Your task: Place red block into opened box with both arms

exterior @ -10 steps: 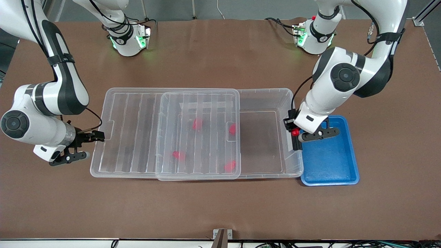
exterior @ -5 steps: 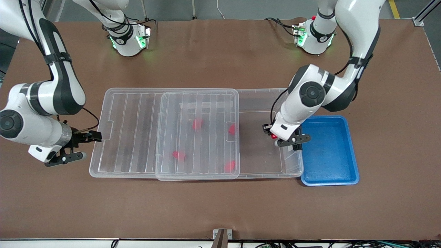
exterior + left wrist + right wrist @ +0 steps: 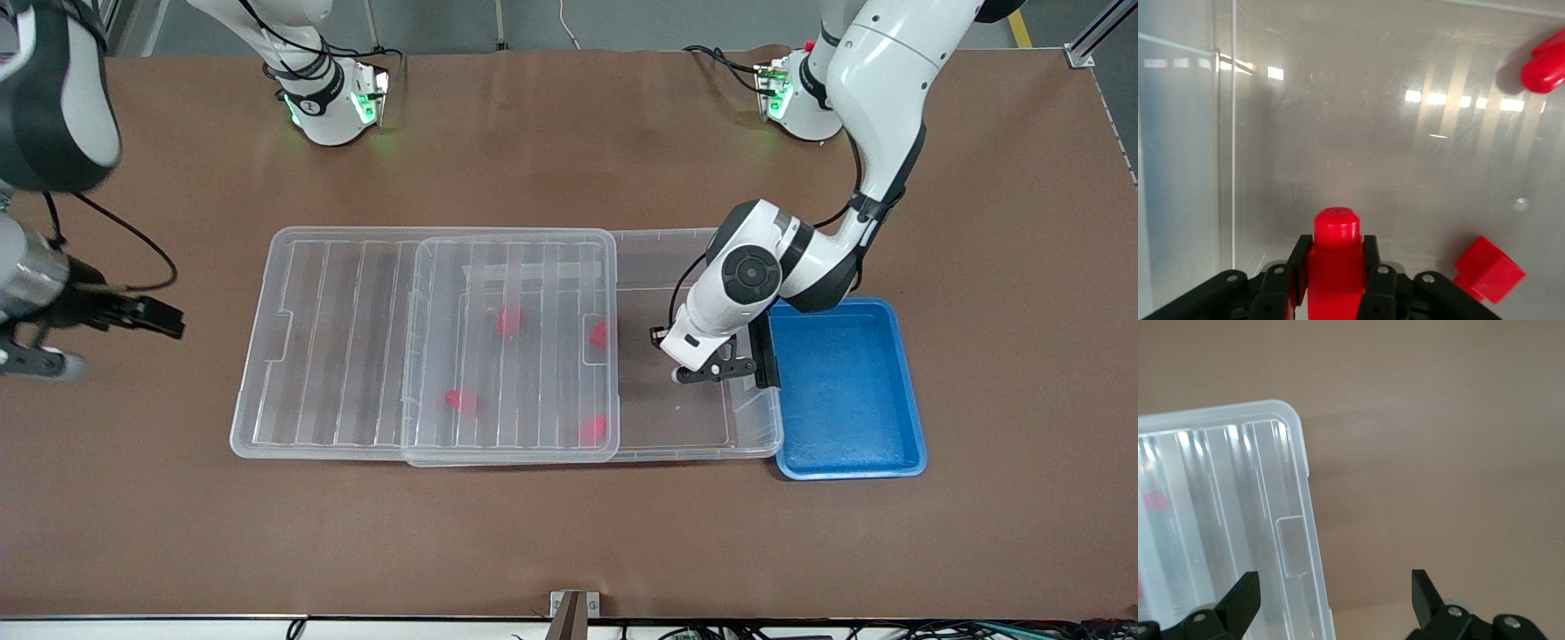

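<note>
The left gripper has carried the red block from the blue tray to over the box, jaws clamped on it for release. The right gripper, jaws wide and empty, has drawn back from the lid, toward nine o'clock over the worktop.

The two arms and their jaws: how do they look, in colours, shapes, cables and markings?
Both arms are white, rounded and jointed, with black bands and round black joint caps. A thin black cable loops along the left arm and the right arm. The bases glow green. The left gripper and the right gripper are black, with flat tapering jaws and small silver screws.
</note>
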### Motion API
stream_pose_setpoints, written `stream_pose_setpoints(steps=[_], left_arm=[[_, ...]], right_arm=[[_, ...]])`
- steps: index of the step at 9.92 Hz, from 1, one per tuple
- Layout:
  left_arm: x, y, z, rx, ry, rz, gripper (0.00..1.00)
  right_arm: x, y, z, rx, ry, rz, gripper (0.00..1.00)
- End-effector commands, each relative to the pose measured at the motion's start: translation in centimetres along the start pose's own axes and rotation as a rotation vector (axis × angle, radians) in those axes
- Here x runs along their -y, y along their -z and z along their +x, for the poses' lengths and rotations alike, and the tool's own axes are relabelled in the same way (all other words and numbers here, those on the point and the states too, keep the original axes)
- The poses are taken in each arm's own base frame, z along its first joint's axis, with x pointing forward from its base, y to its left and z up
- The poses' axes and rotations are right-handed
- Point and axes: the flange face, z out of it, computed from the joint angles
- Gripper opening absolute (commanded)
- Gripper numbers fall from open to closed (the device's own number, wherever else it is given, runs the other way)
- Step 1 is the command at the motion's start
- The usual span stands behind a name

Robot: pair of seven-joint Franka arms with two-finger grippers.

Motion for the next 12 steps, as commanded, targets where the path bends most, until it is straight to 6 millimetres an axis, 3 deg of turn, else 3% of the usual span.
stream_pose_setpoints(steps=[1,2,3,4,6,8,10,11,12], left_arm=[[-0.3,-3.4,-0.1,0.006,-0.014,0.016,0.03],[-0.9,-4.4,-0.6,-0.001,-0.043,0.026,0.03],[-0.8,-4.9,-0.6,-0.006,-0.051,0.029,0.05],[-0.8,-5.3,-0.5,-0.003,-0.052,0.029,0.14],[-0.9,-5.7,-0.5,0.002,-0.052,0.030,0.46],[-0.8,-5.4,-0.5,-0.001,-0.050,0.029,1.00],[-0.5,-3.5,0.7,-0.025,-0.034,0.018,1.00],[-0.5,-0.9,1.1,-0.048,-0.036,0.018,1.00],[-0.3,1.6,1.7,-0.055,-0.024,0.023,1.00]], right_arm=[[-5.5,4.3,-3.4,0.011,-0.145,0.088,1.00],[-8.0,5.3,-4.4,0.031,-0.192,0.130,1.00],[-9.2,5.4,-4.7,0.042,-0.205,0.132,1.00],[-10.0,5.6,-5.1,0.048,-0.182,0.133,1.00],[-11.2,5.5,-5.2,0.052,-0.181,0.135,1.00],[-11.4,5.2,-5.1,0.057,-0.140,0.135,1.00],[-13.5,3.7,-4.6,0.047,0.014,0.136,1.00],[-14.6,0.7,-3.8,0.074,0.074,0.139,0.96],[-14.7,-2.2,-2.8,0.039,0.112,0.135,0.80]])
